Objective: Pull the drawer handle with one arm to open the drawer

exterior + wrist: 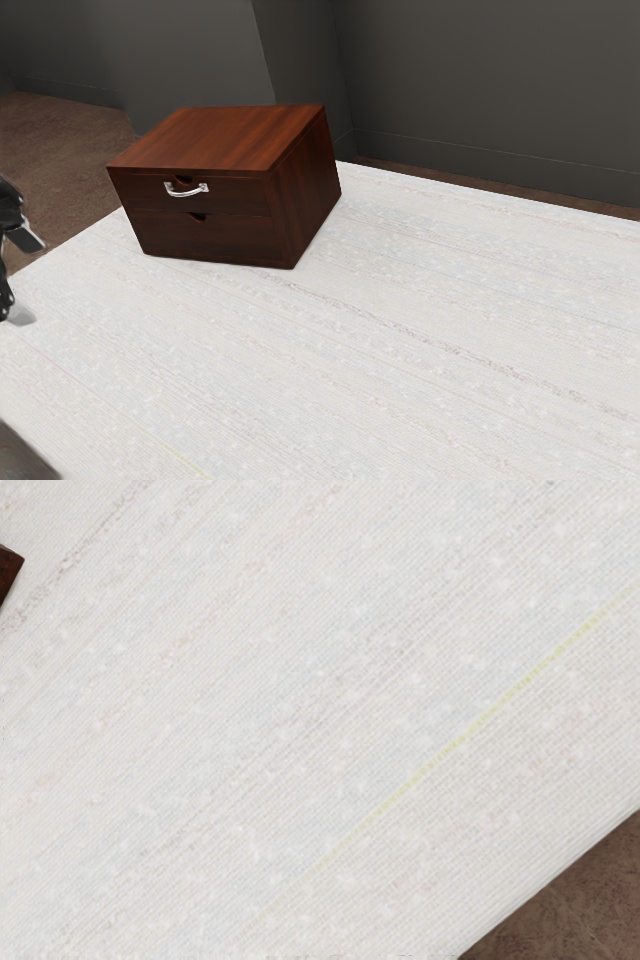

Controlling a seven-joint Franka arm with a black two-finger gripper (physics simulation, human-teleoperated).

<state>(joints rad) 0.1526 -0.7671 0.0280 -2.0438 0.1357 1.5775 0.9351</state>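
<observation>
Not started | red-brown wooden drawer box [228, 185] looks shut, curved silver handle [186, 189] untouched | my tool [10, 235] at the exterior view's left, well apart; its opening I cannot tell

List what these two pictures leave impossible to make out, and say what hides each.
- Gripper: exterior view, mostly cut off by the left edge.
- Cabinet: exterior view, back and far side hidden by its own body; wrist view, all but a corner cut off by the edge.
- Top drawer: inside hidden behind its front.
- Lower drawer: dark notch, too small to tell whether a handle is there.
</observation>
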